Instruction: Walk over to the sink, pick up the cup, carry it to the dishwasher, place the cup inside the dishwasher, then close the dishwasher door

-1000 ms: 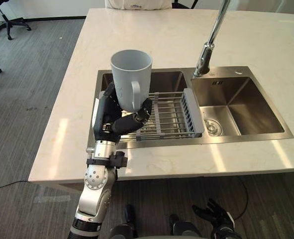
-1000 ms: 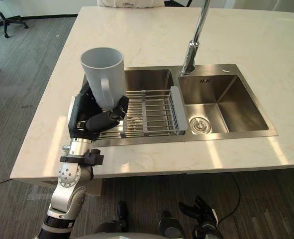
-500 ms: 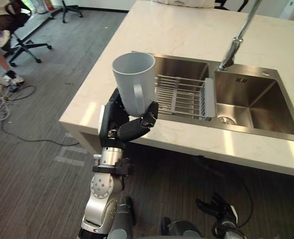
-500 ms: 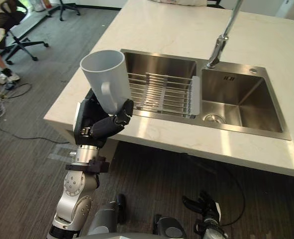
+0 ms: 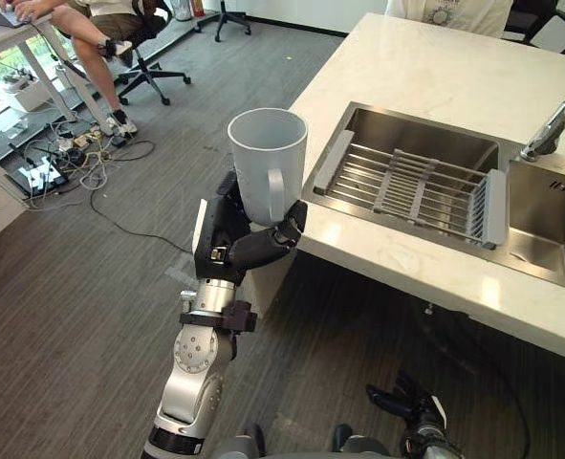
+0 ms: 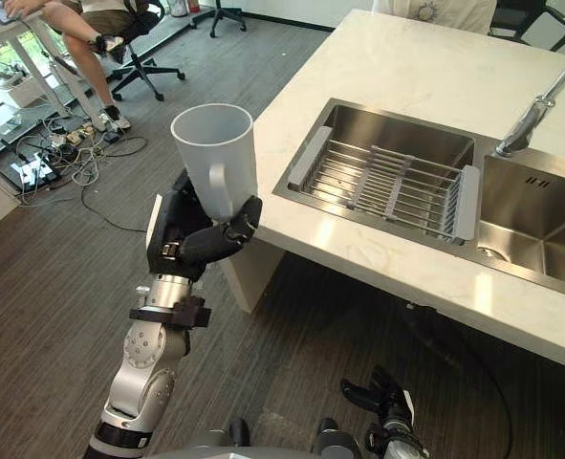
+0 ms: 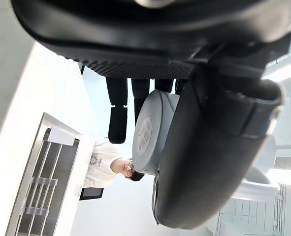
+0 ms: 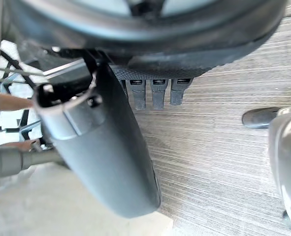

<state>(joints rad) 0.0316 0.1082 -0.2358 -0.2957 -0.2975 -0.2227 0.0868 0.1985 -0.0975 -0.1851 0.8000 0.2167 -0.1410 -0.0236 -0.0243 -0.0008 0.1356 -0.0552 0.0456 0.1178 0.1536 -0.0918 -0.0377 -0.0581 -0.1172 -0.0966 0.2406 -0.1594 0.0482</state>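
Observation:
A grey-white cup (image 5: 268,164) with a handle stands upright in my left hand (image 5: 234,241), whose fingers and thumb are curled round its lower part. I hold it out over the floor, just off the corner of the white counter (image 5: 425,76). From the left wrist view the cup's round base (image 7: 150,129) shows between the fingers and the thumb. The steel sink (image 5: 425,143) with its grey wire rack (image 5: 416,186) lies to the right of the cup. My right hand (image 5: 408,406) hangs low near the floor, fingers relaxed and holding nothing; its straight fingers (image 8: 157,91) show in the right wrist view.
A tap (image 5: 554,129) rises behind the middle of the sink. A seated person's legs (image 5: 86,38) and office chairs (image 5: 153,67) are at the upper left, with cables and a power strip (image 5: 43,172) on the grey floor. Another person sits behind the counter (image 5: 449,11).
The camera has swung left and away from the sink, so the counter slid to the right and more floor shows. The cup stays in my left hand in the same grip.

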